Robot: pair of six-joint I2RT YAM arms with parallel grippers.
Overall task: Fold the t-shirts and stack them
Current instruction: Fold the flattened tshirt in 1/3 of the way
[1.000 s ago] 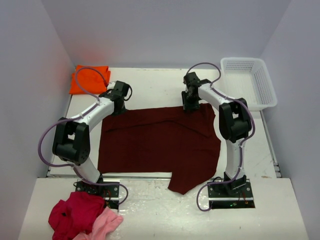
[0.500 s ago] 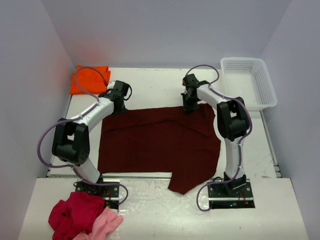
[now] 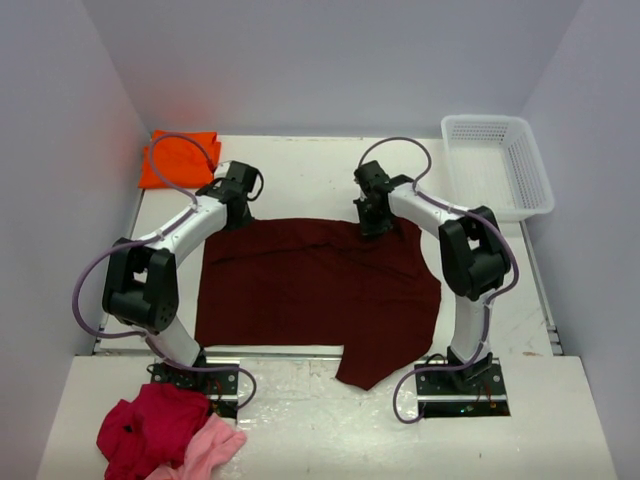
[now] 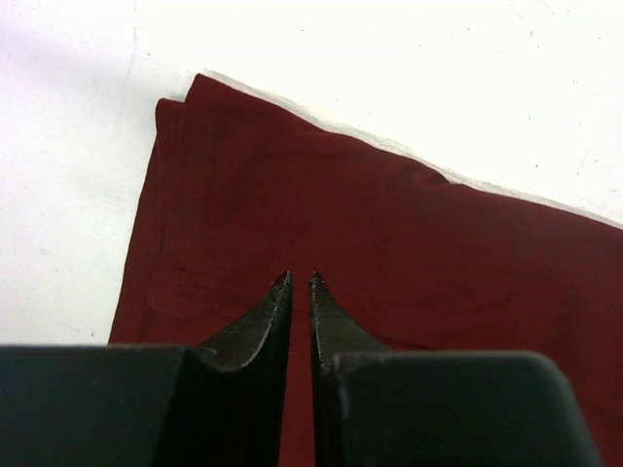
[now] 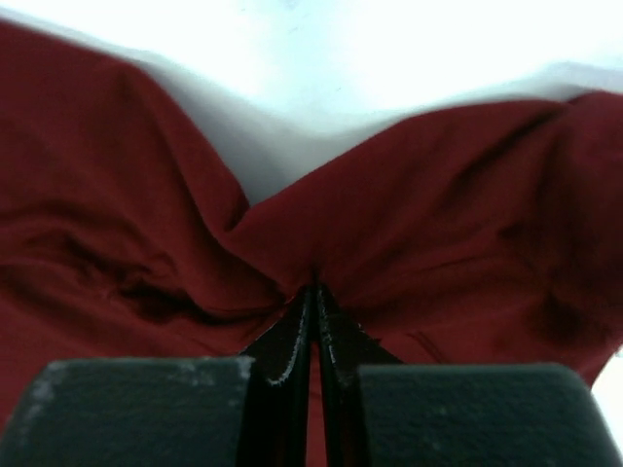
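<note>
Maroon t-shirt [image 3: 320, 290]: spread flat across the middle of the table [image 3: 310, 170] between the two arms, with one flap hanging past the near edge.
Just changed: the right gripper [image 3: 372, 222] has slid a little toward the left along the shirt's far edge, and its jaws have closed onto the cloth there.
Right gripper state: clamped on the maroon t-shirt; in its wrist view, folds run together at the fingertips.
Left gripper [image 3: 232, 215]: unmoved at the shirt's far left corner. Its jaws are almost together with a thin slit between them, and I cannot tell whether cloth is pinched.
Cloth look: smooth over most of its spread, with a doubled edge at the far left corner. It is gathered and creased around the right grip, and the far right corner is drawn slightly inward.
Meaning for task: the far edge now seems held at the right end, but only to be adjusted, not yet folded.
Orange t-shirt [image 3: 178, 158]: folded flat at the far left corner, well apart from the maroon one, and not yet stacked.
</note>
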